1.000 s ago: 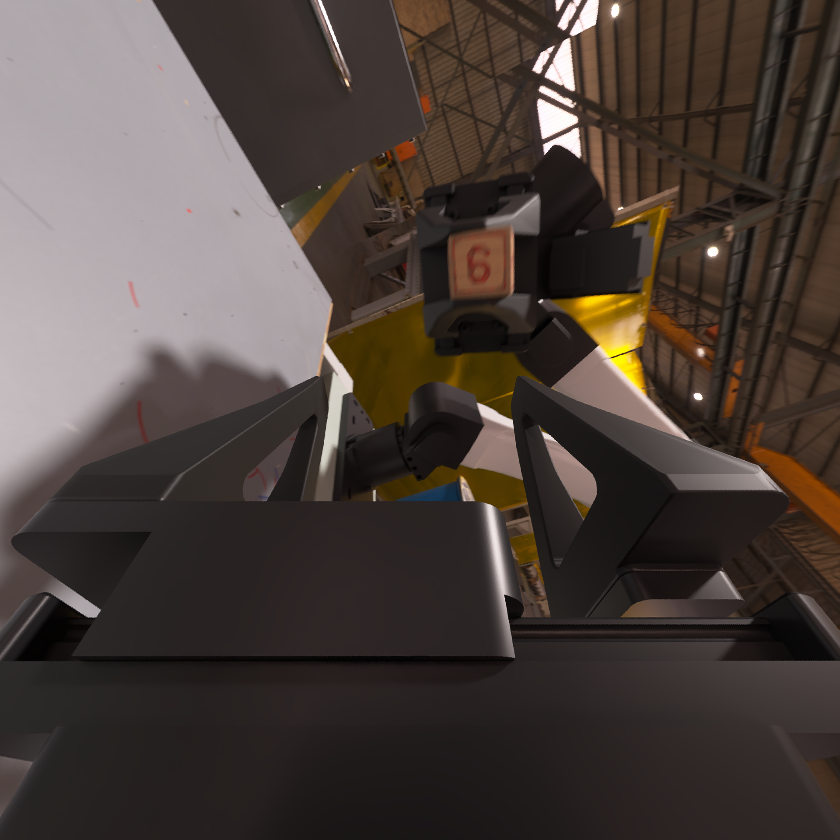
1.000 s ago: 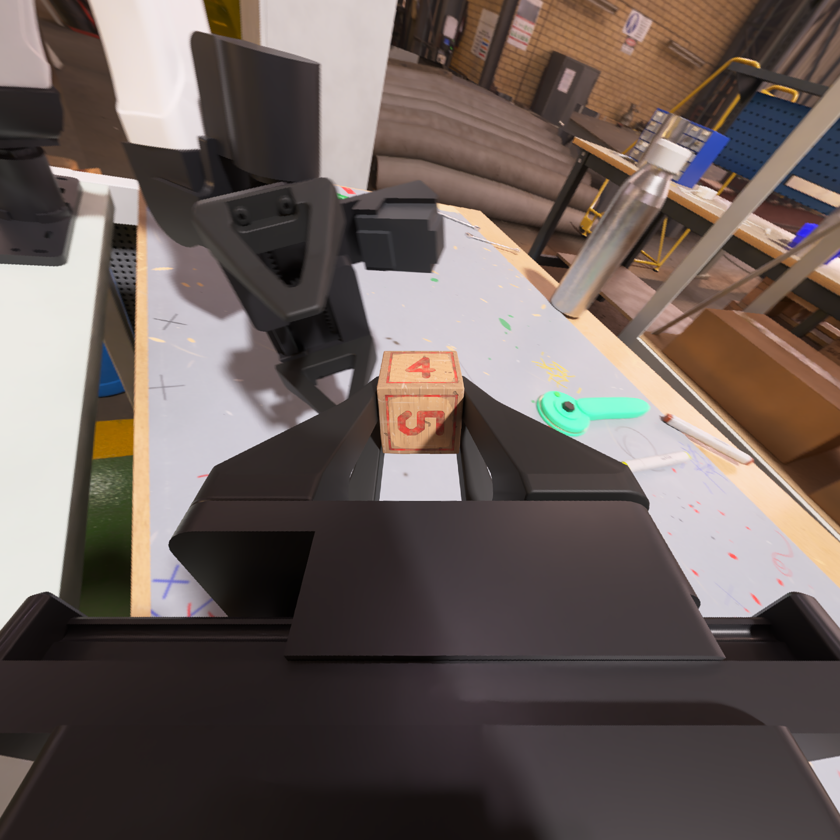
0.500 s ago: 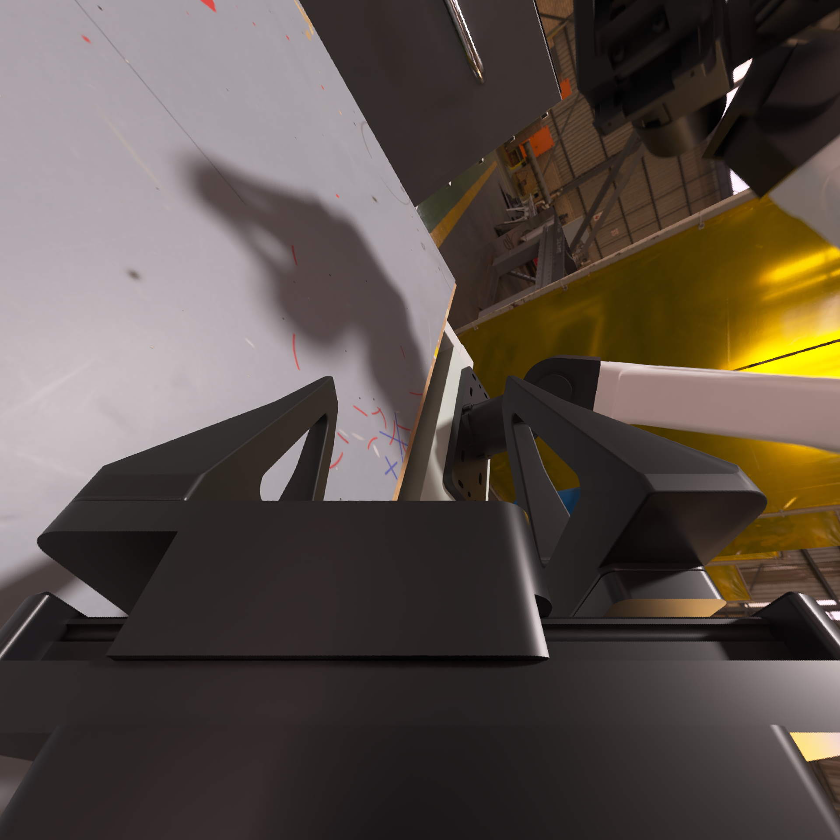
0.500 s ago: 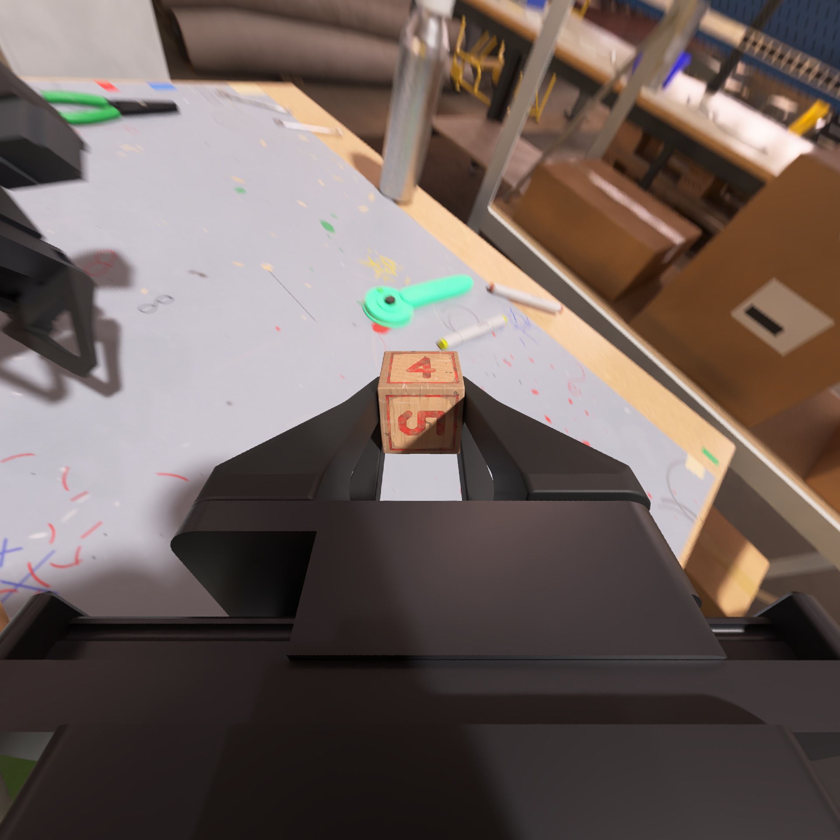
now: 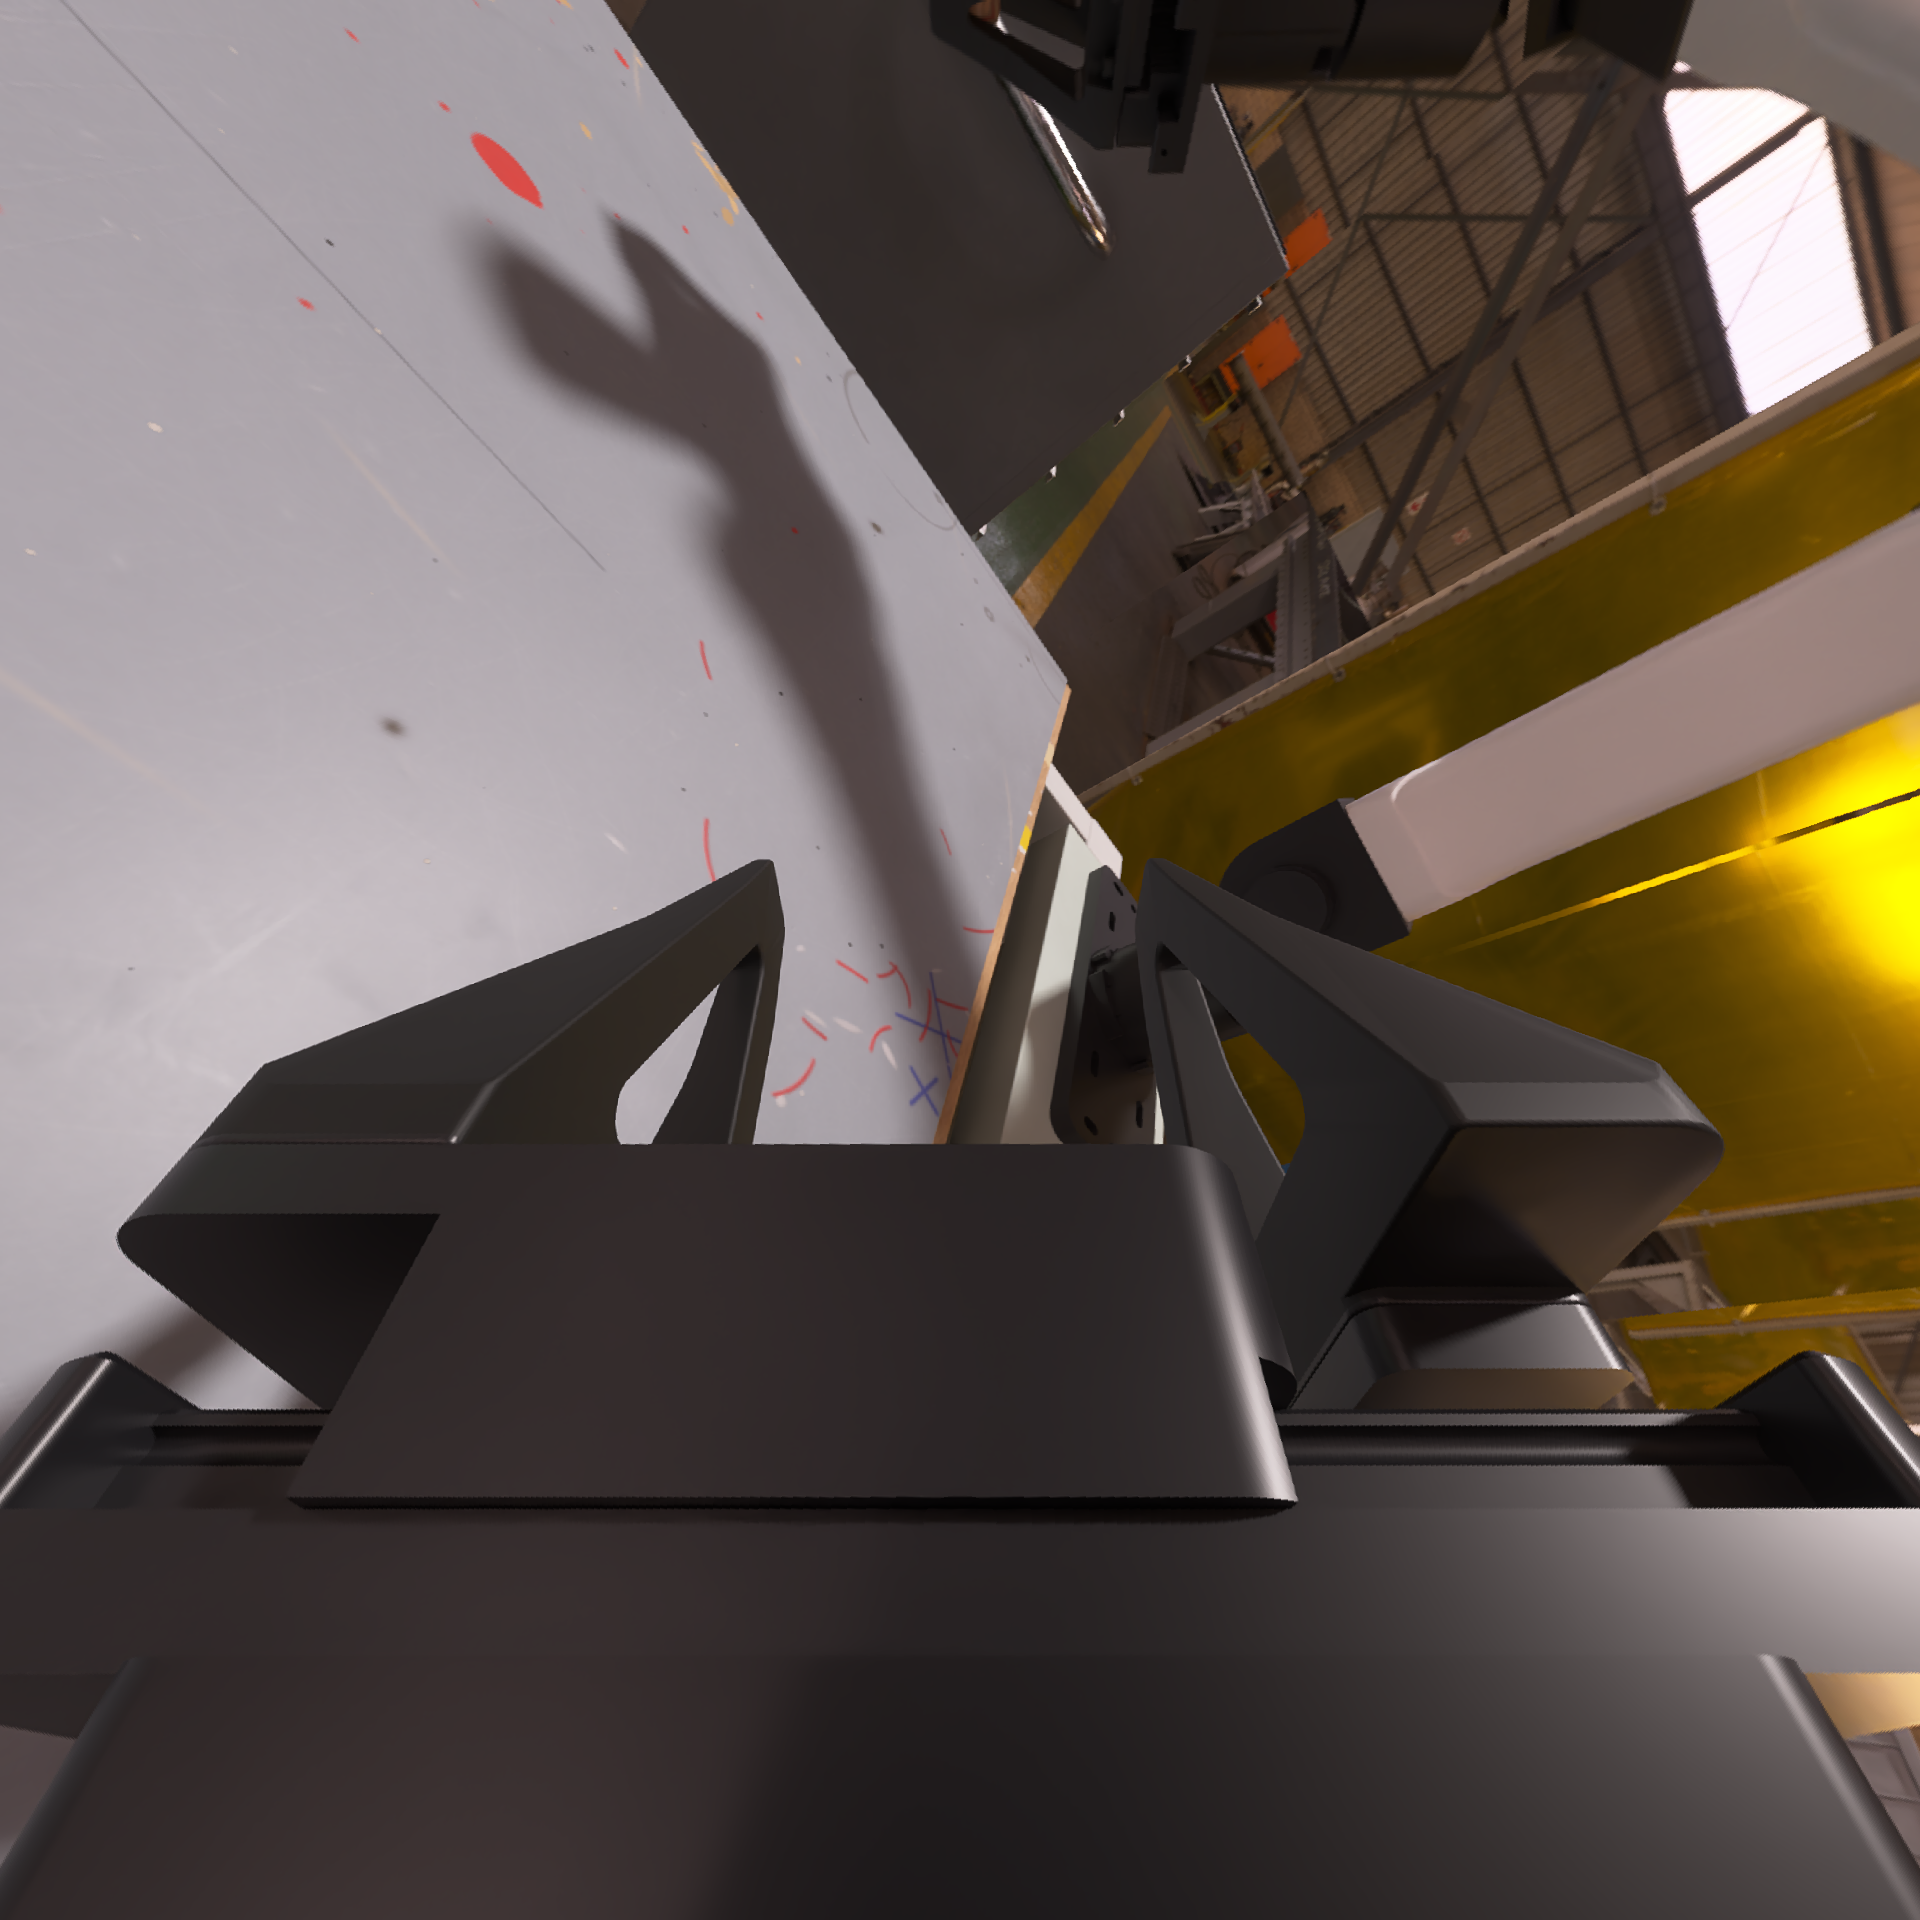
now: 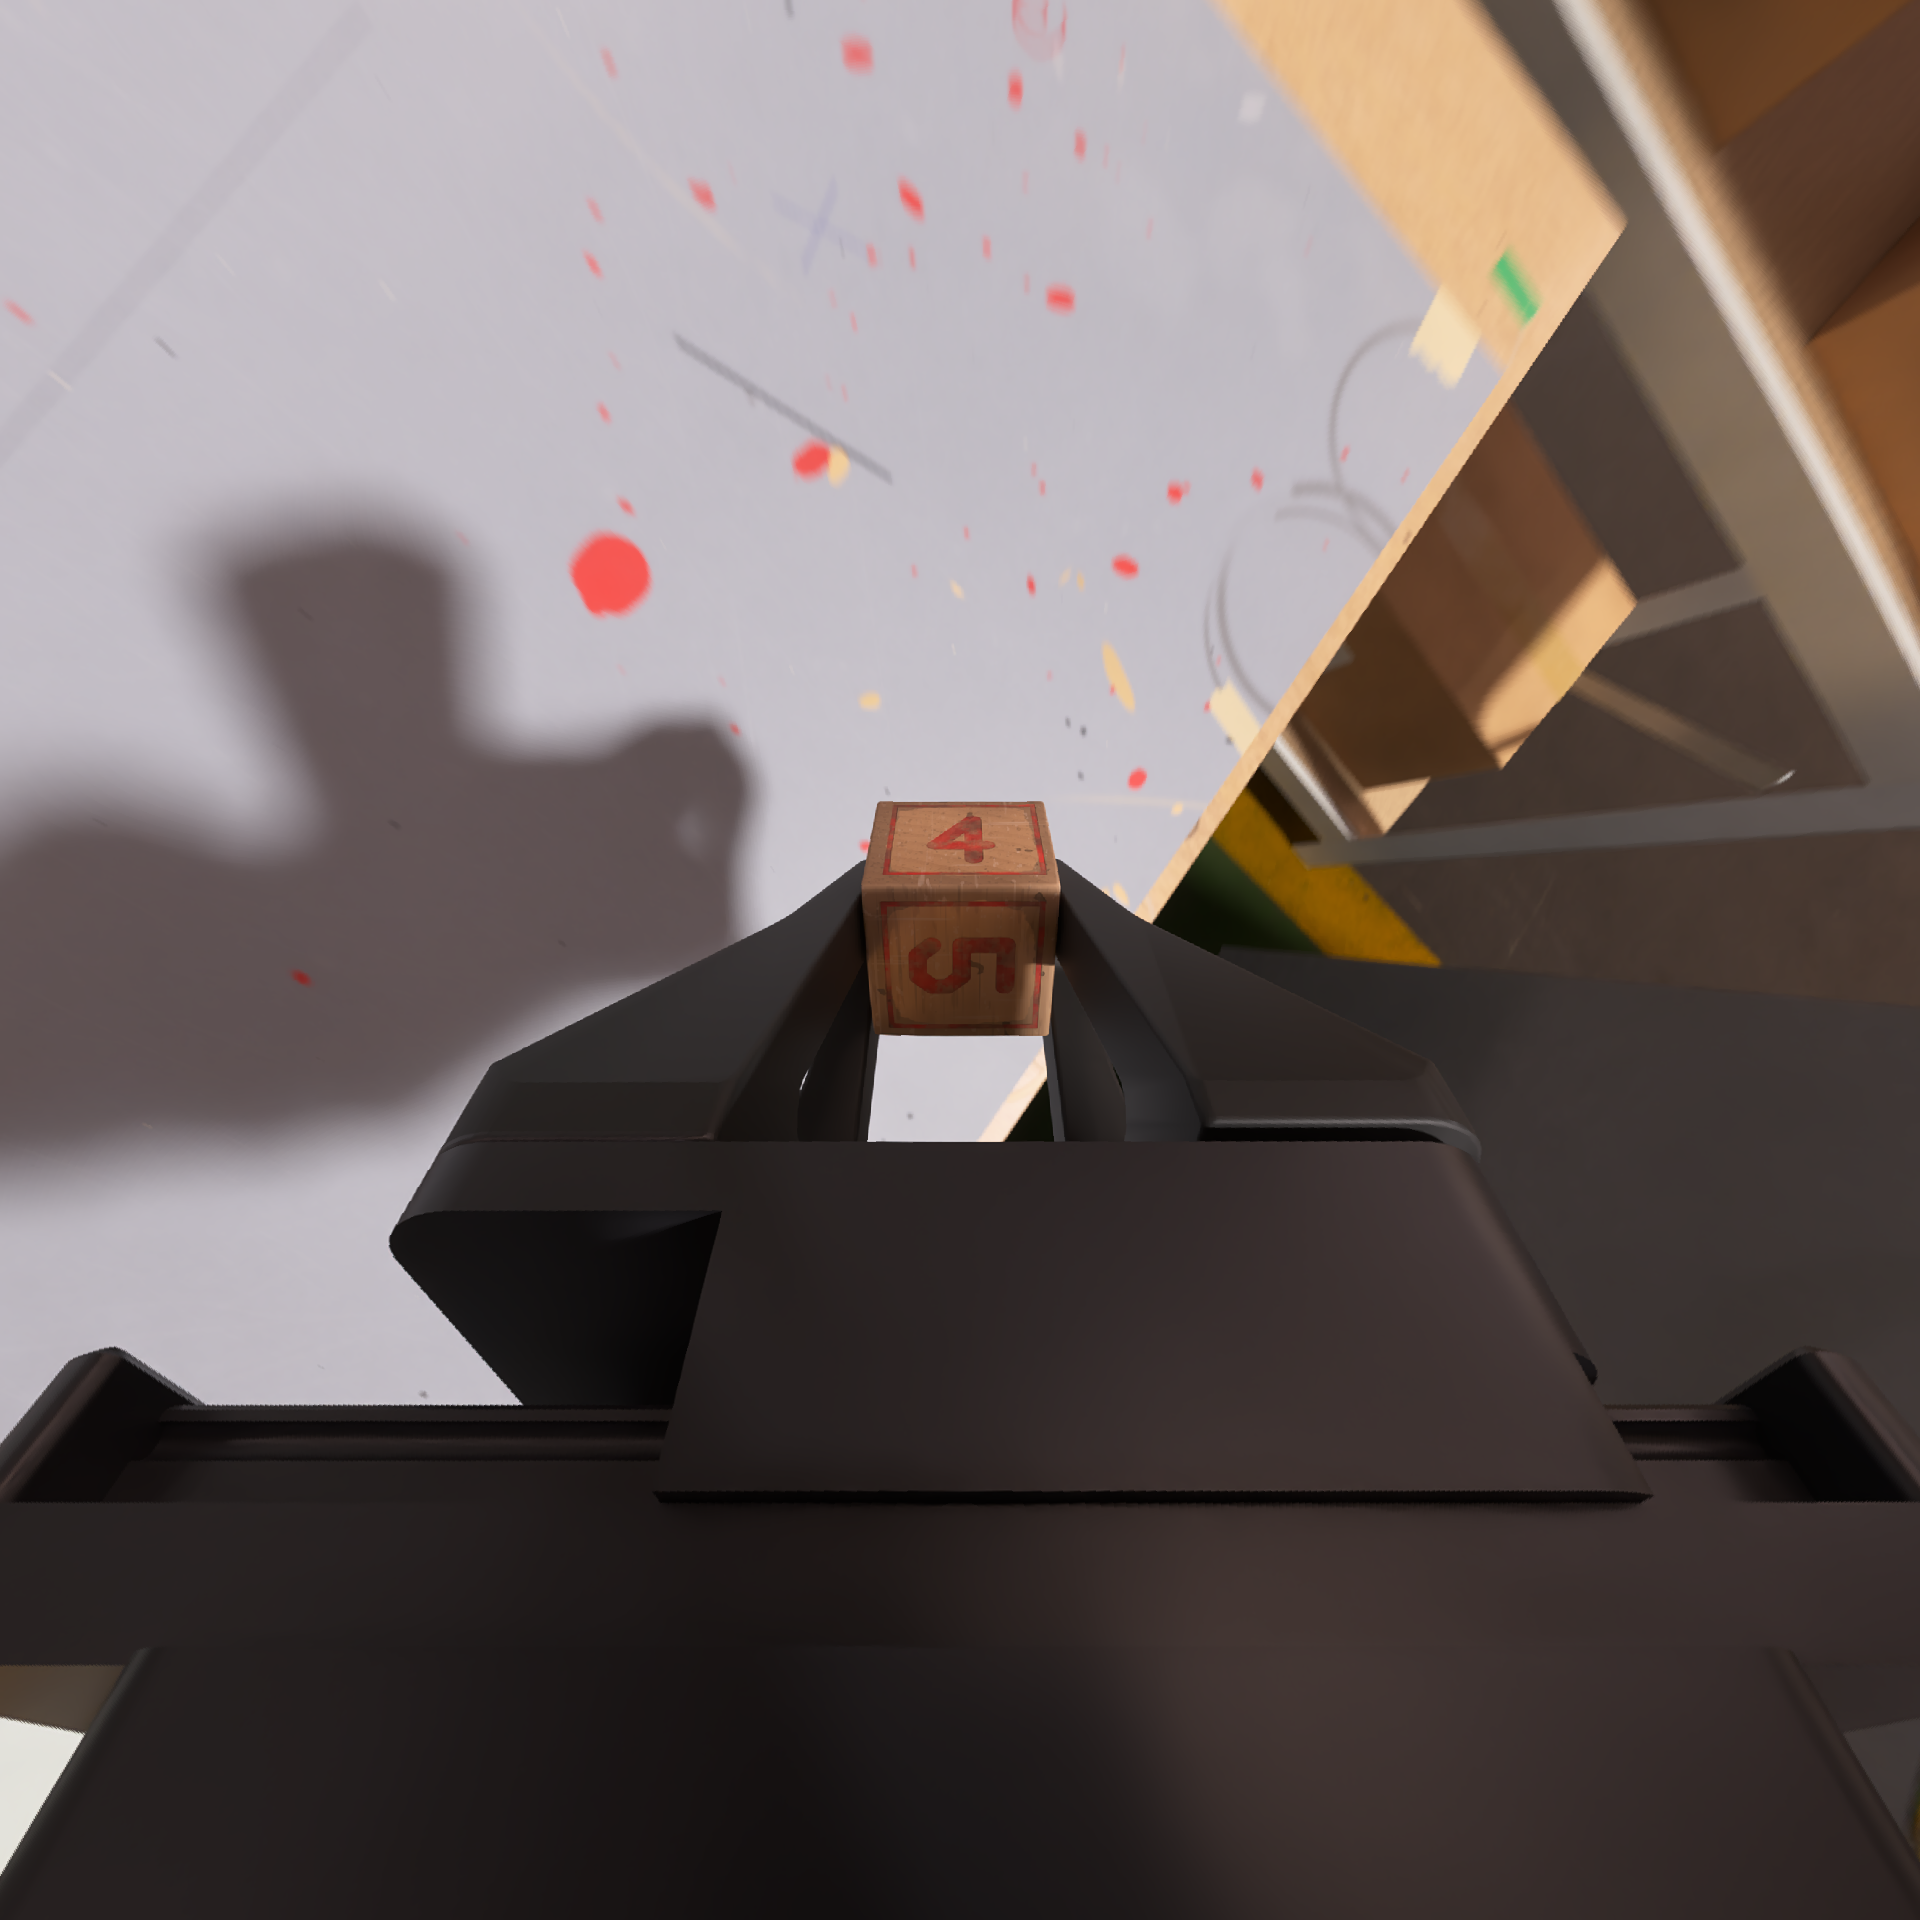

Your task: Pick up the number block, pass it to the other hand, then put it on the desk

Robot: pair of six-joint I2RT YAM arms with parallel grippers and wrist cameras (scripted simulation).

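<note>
A small wooden number block (image 6: 961, 920) with red markings sits between the fingertips of my right gripper (image 6: 961, 935), which is shut on it and holds it above the grey paint-speckled desk (image 6: 520, 312), near the desk's wooden edge. Its shadow lies on the desk to the left. My left gripper (image 5: 956, 894) is open and empty, tilted beside the desk (image 5: 364, 520). The right arm (image 5: 1610, 748) shows in white and black at the right of the left wrist view, with part of its gripper at the top. The block is not visible in the left wrist view.
The desk's wooden edge (image 6: 1351, 623) runs diagonally at right, with cardboard boxes (image 6: 1507, 644) below it. In the left wrist view a dark panel (image 5: 987, 260) stands by the desk and a yellow curtain (image 5: 1558, 987) hangs behind.
My right gripper has swung downward with the block, closer to the desk near its edge; the green tool and markers have left view. My left gripper has turned further away, staying open.
</note>
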